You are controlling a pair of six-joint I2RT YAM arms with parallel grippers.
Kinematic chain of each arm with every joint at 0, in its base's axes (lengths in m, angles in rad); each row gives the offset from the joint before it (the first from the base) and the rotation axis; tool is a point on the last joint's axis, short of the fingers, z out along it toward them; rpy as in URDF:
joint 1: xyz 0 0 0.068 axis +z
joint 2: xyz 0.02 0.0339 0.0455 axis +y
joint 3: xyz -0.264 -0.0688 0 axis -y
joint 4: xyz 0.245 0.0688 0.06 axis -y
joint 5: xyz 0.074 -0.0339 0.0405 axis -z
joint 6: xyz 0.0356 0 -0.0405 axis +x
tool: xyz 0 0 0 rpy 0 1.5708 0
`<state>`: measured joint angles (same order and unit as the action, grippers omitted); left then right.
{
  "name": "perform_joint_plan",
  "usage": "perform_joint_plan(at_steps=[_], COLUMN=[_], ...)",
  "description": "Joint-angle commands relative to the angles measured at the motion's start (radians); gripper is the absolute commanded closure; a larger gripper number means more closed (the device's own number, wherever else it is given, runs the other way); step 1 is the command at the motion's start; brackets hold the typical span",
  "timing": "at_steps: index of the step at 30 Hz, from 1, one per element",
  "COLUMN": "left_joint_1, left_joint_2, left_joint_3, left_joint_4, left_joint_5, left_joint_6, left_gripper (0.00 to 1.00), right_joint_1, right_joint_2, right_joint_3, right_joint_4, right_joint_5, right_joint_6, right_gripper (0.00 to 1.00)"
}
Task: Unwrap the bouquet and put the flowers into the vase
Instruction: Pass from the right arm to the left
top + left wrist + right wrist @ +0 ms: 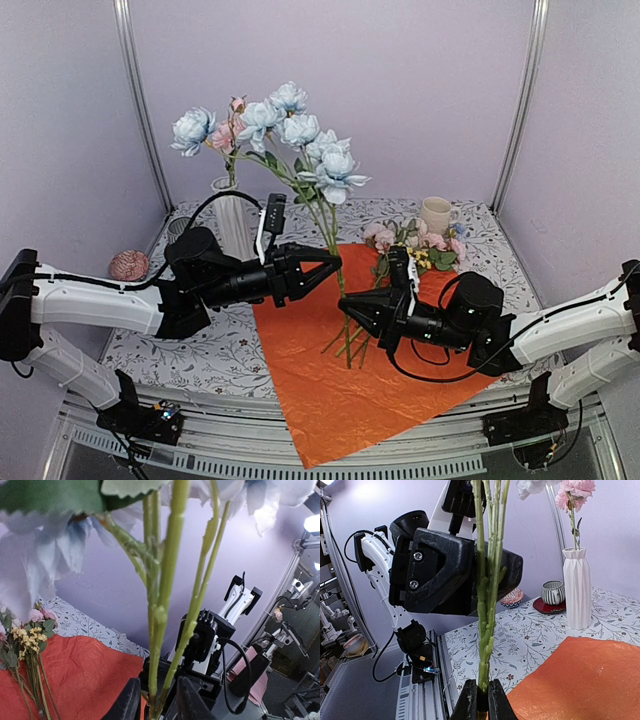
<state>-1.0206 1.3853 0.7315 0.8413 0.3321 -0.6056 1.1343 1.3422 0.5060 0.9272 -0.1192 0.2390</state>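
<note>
Top external: right pincer [346,307] low, horizontal

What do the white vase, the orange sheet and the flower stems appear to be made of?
The vase looks like white ceramic: rigid ribs, soft sheen. The orange sheet seems matte crinkled paper, finely creased all over. The flower stems look like moulded plastic: waxy green with lumpy joints, though a wire core cannot be ruled out.

Flower stems [160,605] run up mid-frame. Left gripper [158,702] flanks their base, with a slight gap on each side. Pale blue blooms [45,555] above the stems. Orange paper [85,675] to their left, carrying pink-yellow sprigs [30,635]. Right arm [210,635] behind.
</note>
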Motion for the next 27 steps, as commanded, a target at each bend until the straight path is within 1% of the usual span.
perform_joint_plan(at_steps=[1, 3, 5, 7, 10, 12, 13, 14, 15, 16, 17, 18, 19, 20, 23, 25, 26, 27], left_joint_1=[-0.009, -0.009, -0.009, -0.008, -0.007, -0.006, -0.006, -0.007, -0.007, -0.006, -0.006, -0.006, -0.007, -0.006, -0.004, 0.001, 0.008, 0.018], left_joint_2=[-0.019, -0.016, -0.013, -0.012, -0.007, -0.002, 0.003, 0.006, 0.008, 0.009, 0.01, 0.009, 0.007, 0.005, -0.009, -0.027, -0.038, -0.053], left_joint_3=[-0.012, -0.01, -0.009, -0.007, -0.006, 0.0, 0.001, 0.005, 0.006, 0.008, 0.009, 0.012, 0.014, 0.014, 0.007, 0.0, -0.004, -0.009], left_joint_4=[0.039, 0.039, 0.038, 0.036, 0.03, 0.023, 0.02, 0.019, 0.017, 0.016, 0.014, 0.007, 0.003, -0.004, -0.022, -0.051, -0.069, -0.091], left_joint_5=[-0.015, -0.014, -0.016, -0.019, -0.023, -0.019, -0.015, -0.01, -0.006, -0.001, 0.0, -0.001, -0.003, -0.003, -0.011, -0.024, -0.031, -0.035], left_joint_6=[0.006, 0.006, 0.005, 0.004, 0.003, 0.002, 0.001, 0.001, 0.001, 0.001, 0.001, 0.001, 0.0, 0.0, 0.005, 0.018, 0.024, 0.03], left_gripper=[0.76, 0.8, 0.86, 0.88, 0.87, 0.8, 0.77, 0.77, 0.82, 0.94, 1.0, 1.0, 1.0, 1.0, 1.0, 1.0, 1.0, 1.0], right_joint_1=[0.008, 0.008, 0.008, 0.008, 0.008, 0.009, 0.009, 0.008, 0.008, 0.008, 0.008, 0.008, 0.008, 0.008, 0.008, 0.008, 0.007, 0.006], right_joint_2=[0.012, 0.012, 0.012, 0.015, 0.019, 0.023, 0.024, 0.025, 0.024, 0.024, 0.023, 0.021, 0.015, 0.011, -0.01, -0.036, -0.055, -0.08], right_joint_3=[0.027, 0.027, 0.024, 0.024, 0.024, 0.022, 0.023, 0.022, 0.022, 0.022, 0.023, 0.023, 0.023, 0.022, 0.007, -0.018, -0.045, -0.07], right_joint_4=[0.041, 0.041, 0.042, 0.043, 0.041, 0.041, 0.043, 0.043, 0.042, 0.042, 0.041, 0.04, 0.037, 0.032, 0.017, 0.016, 0.017, 0.013], right_joint_5=[-0.008, -0.006, -0.005, -0.005, -0.006, -0.007, -0.007, -0.007, -0.005, -0.005, -0.005, -0.003, -0.003, -0.002, 0.021, 0.054, 0.094, 0.124], right_joint_6=[0.012, 0.013, 0.013, 0.014, 0.013, 0.016, 0.017, 0.016, 0.016, 0.017, 0.017, 0.018, 0.021, 0.022, 0.014, -0.012, -0.026, -0.031], right_gripper=[0.97, 0.97, 0.97, 0.97, 0.97, 0.97, 0.97, 0.97, 0.97, 0.96, 0.96, 0.95, 0.91, 0.84, 0.58, 0.5, 0.43, 0.32])
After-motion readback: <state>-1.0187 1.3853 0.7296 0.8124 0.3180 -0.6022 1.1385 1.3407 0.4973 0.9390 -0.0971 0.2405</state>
